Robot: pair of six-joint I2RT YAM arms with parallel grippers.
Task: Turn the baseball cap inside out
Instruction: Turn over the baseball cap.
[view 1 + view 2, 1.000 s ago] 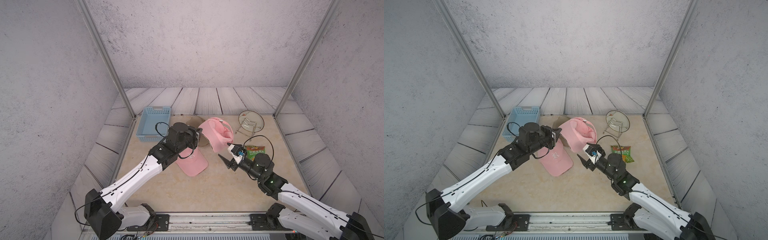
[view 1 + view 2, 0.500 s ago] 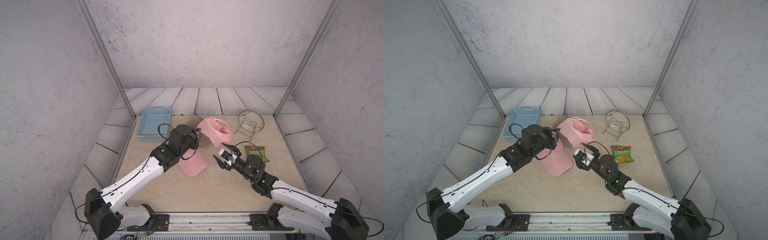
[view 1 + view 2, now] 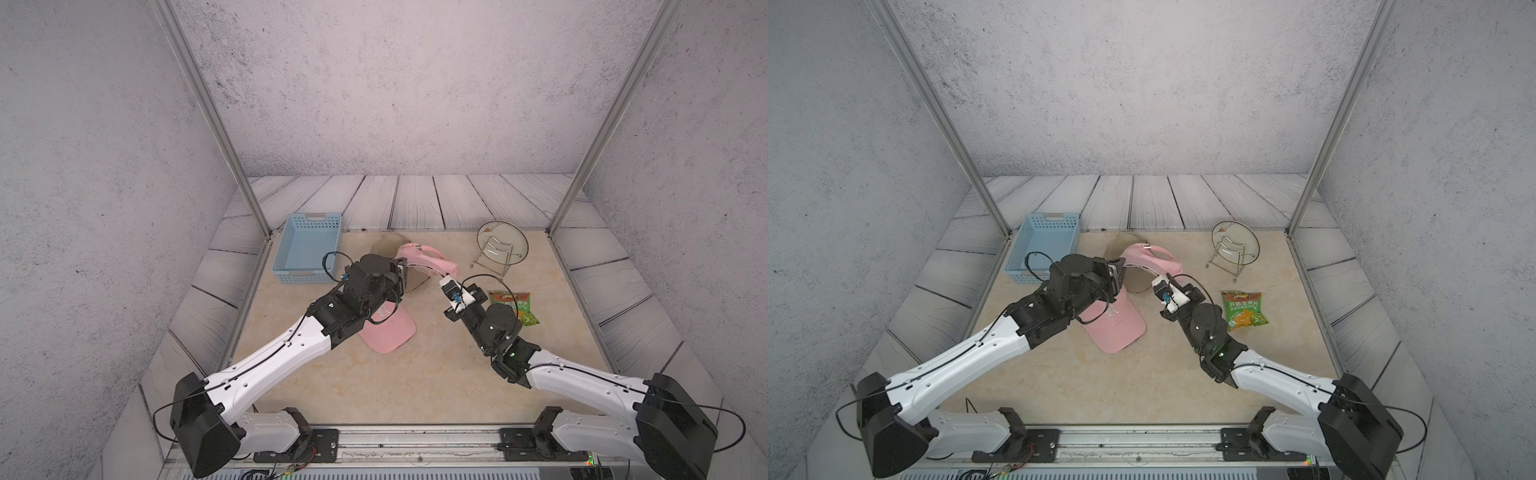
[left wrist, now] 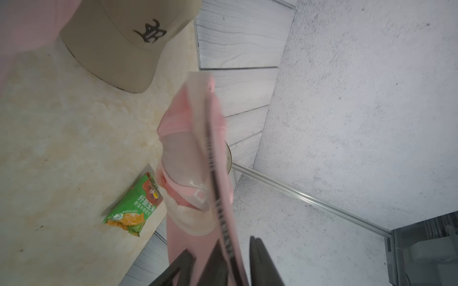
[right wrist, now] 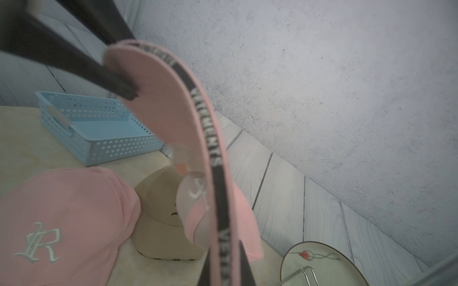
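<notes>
The pink baseball cap [image 3: 390,332] lies with its brim and white-lettered front [image 5: 62,218] on the table. The rim [image 3: 424,259] of a second pink cap, a pink band with black lettering, is lifted and stretched between my two grippers in both top views. My left gripper [image 3: 401,270] is at the rim's left end; in the left wrist view its fingers [image 4: 260,260] stand apart, with a gap beside the band [image 4: 223,222]. My right gripper [image 3: 446,276] is shut on the rim's right end, its fingers pressed to both sides of the band [image 5: 218,198].
A tan cap [image 3: 388,249] lies right behind and under the lifted pink rim. At the back left stands a blue basket [image 3: 307,245], at the back right a glass plate on a wire stand [image 3: 500,245]. A green snack bag [image 3: 513,307] lies beside my right wrist.
My right gripper moved up to the second cap's rim and shut on it. The left gripper's jaws have parted. The raised crown has sunk and now stretches flat between the grippers.
</notes>
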